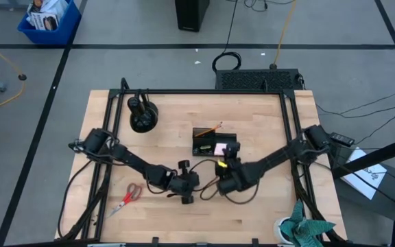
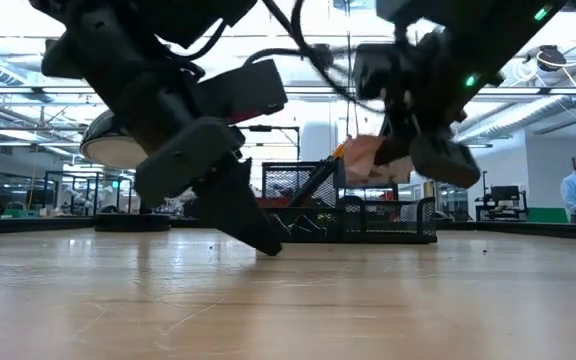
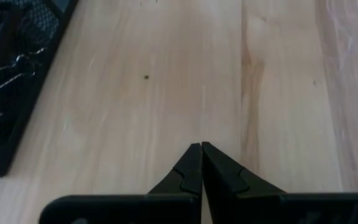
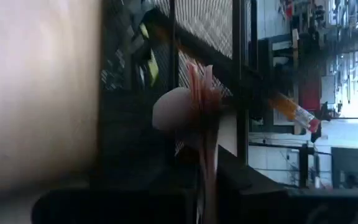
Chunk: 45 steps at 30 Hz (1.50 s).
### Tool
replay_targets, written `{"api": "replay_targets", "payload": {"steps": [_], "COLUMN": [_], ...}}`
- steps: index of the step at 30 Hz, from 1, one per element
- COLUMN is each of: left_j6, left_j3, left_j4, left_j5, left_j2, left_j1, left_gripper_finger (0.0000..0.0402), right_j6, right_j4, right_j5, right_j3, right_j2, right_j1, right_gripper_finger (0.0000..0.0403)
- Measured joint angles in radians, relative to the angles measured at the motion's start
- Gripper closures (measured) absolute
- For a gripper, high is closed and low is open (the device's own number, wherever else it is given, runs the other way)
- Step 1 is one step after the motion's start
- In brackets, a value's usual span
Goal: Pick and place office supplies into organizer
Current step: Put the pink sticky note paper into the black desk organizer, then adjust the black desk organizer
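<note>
While both arms reach in over the wooden table (image 1: 266,206), plenty to take in from above. Out at the table's far-left part, a round black dome-shaped object (image 1: 142,116), well apart from the action. Near the middle, slightly toward the far edge, the black mesh organizer (image 1: 208,140), low and rectangular, split into compartments. Poking out of its far side at a slant, an orange pencil (image 1: 213,128). Down in one compartment, shiny silvery wire clips, seen through the left wrist view at the tray's corner (image 3: 5,93), too dim to count.

Right at the organizer's near-right corner, the right gripper (image 1: 229,152), raised off the table in the low view and clamped on the pink notepad (image 4: 194,115). Pad held edge-on between the fingers, pink sheets fanned a little, hanging just over the mesh wall (image 2: 368,215). Beside it inside the tray, a small yellow-green tag (image 4: 148,65), blurred.

Nearer the front, the left gripper (image 3: 201,163), tips pressed together with nothing between them, pointed down at bare wood just short of the organizer. Well off to the near-left, red-handled scissors (image 1: 130,196) lying flat on the table, alone. At the near-right corner, a teal-leaved plant in a white pot.
</note>
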Motion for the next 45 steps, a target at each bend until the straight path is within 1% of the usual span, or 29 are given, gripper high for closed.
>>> {"api": "replay_targets", "payload": {"steps": [4, 10, 12, 14, 16, 20, 21, 25, 30, 33, 35, 38, 42, 45], "left_j6": [0.004, 0.008, 0.015, 0.015, 0.015, 0.015, 0.015, 0.014, 0.013, 0.009, 0.009, 0.009, 0.009, 0.009], "left_j3": [0.0, 0.001, 0.001, 0.002, 0.002, 0.002, 0.002, 0.003, 0.003, 0.003, 0.003, 0.004, 0.004, 0.004], "left_j4": [-0.018, -0.027, -0.028, -0.027, -0.028, -0.027, -0.027, -0.026, -0.025, -0.025, -0.025, -0.025, -0.025, -0.025], "left_j5": [-0.009, -0.018, -0.023, -0.022, -0.023, -0.022, -0.022, -0.018, -0.017, -0.017, -0.017, -0.016, -0.006, -0.004], "left_j2": [-0.006, -0.007, -0.007, -0.008, -0.008, -0.008, -0.008, -0.009, -0.009, -0.009, -0.009, -0.009, -0.009, -0.009], "left_j1": [-0.005, -0.005, -0.005, -0.005, -0.005, -0.004, -0.004, -0.004, -0.004, -0.004, -0.004, -0.004, -0.003, -0.003], "left_gripper_finger": [0.0385, 0.0385, 0.0385, 0.0385, 0.0385, 0.0385, 0.0385, 0.0385, 0.0385, 0.0385, 0.0385, 0.0385, 0.0385, 0.0385], "right_j6": [-0.033, -0.147, -0.168, -0.177, -0.192, -0.194, -0.185, -0.157, -0.154, -0.128, -0.114, -0.094, -0.086, -0.079], "right_j4": [0.045, 0.237, 0.274, 0.296, 0.295, 0.303, 0.303, 0.302, 0.298, 0.295, 0.298, 0.297, 0.299, 0.293], "right_j5": [-0.033, -0.135, -0.15, -0.159, -0.216, -0.395, -0.425, -0.479, -0.504, -0.581, -0.639, -0.68, -0.687, -0.686], "right_j3": [-0.042, -0.127, -0.148, -0.161, -0.168, -0.17, -0.17, -0.168, -0.169, -0.17, -0.17, -0.17, -0.17, -0.17], "right_j2": [0.0, 0.0, 0.0, 0.0, 0.0, -0.001, -0.001, -0.004, -0.027, -0.076, -0.117, -0.168, -0.223, -0.231], "right_j1": [-0.061, -0.129, -0.147, -0.159, -0.172, -0.2, -0.205, -0.218, -0.216, -0.211, -0.212, -0.215, -0.205, -0.204], "right_gripper_finger": [0.0393, 0.0393, 0.0393, 0.0393, 0.0391, 0.0366, 0.0357, 0.0318, 0.0271, 0.025, 0.024, 0.0232, 0.023, 0.0235]}}
